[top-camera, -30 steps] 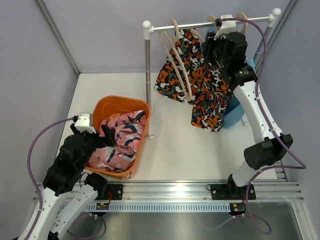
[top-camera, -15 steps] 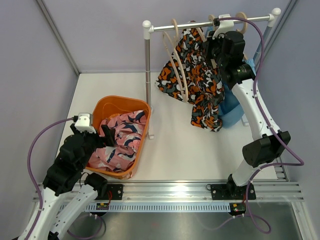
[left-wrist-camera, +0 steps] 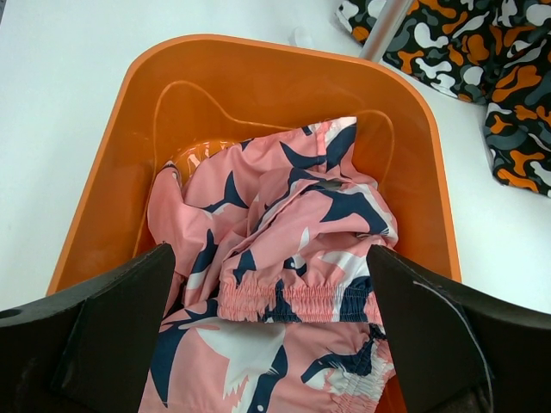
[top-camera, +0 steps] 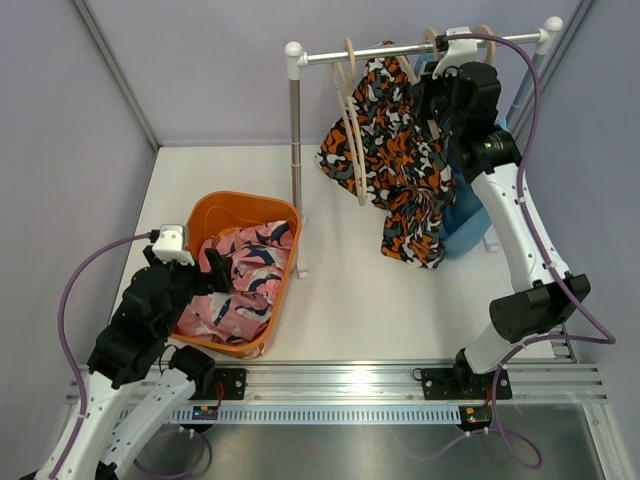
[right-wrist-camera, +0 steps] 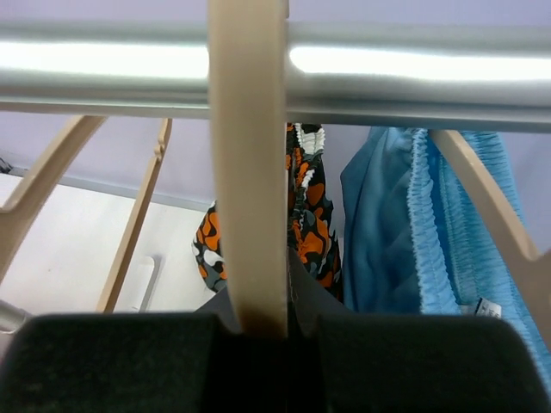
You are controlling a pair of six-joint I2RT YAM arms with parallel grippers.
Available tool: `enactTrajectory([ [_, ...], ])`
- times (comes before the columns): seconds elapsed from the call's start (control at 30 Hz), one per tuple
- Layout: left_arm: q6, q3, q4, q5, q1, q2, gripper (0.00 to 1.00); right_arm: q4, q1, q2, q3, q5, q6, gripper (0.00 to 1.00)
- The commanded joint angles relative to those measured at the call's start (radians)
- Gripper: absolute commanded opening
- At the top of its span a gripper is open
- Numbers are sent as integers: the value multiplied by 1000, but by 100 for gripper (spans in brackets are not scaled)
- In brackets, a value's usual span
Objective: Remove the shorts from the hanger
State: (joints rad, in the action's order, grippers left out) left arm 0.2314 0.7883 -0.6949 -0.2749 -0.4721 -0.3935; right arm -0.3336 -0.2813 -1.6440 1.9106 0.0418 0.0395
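Note:
The black shorts with orange and white blotches [top-camera: 400, 170] hang from a wooden hanger on the rail [top-camera: 380, 52]. My right gripper [top-camera: 435, 78] is up at the rail, shut on that hanger's wooden hook [right-wrist-camera: 248, 172]; its fingertips [right-wrist-camera: 263, 323] pinch the wood. The black shorts [right-wrist-camera: 306, 224] and the light blue shorts [right-wrist-camera: 405, 224] hang just beyond it. The light blue shorts [top-camera: 466, 222] are partly hidden behind my right arm. The pink shorts [left-wrist-camera: 284, 249] lie crumpled in the orange basket [left-wrist-camera: 284, 52]. My left gripper [left-wrist-camera: 284, 344] is open and empty just above them [top-camera: 210, 272].
The rack's silver post [top-camera: 296, 150] stands beside the orange basket [top-camera: 240, 203]. Another wooden hanger hangs at the left of the rail. A foot of the rack [top-camera: 490, 240] lies under the blue shorts. Walls close in on three sides.
My right gripper has risen a little toward the rail with the hanger. The black shorts have swung and bunched narrower under it. My left arm has barely moved.

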Motion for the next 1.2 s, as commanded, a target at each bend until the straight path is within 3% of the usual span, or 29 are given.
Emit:
enactTrajectory([
  [0.0,-21,-6,32,25,3,-13,99,39,4,105,15,15,-24,0],
  [0.23,-24,-4,37,36,3,-21,99,-11,4,203,-86,26,-65,0],
  [0.43,-32,9,66,80,1,-16,99,-168,4,315,-157,7,-134,0],
  [0.7,-18,106,104,221,3,-79,99,-438,-2,528,-291,-176,-251,0],
  [0.9,48,144,181,344,1,-148,99,-521,-111,676,-447,-203,-289,0],
  [1.0,101,120,242,378,-28,-182,99,-524,-223,697,-504,-172,-311,0],
  [1.17,154,83,319,251,-229,-234,99,-489,-332,690,-582,-140,-351,0],
])
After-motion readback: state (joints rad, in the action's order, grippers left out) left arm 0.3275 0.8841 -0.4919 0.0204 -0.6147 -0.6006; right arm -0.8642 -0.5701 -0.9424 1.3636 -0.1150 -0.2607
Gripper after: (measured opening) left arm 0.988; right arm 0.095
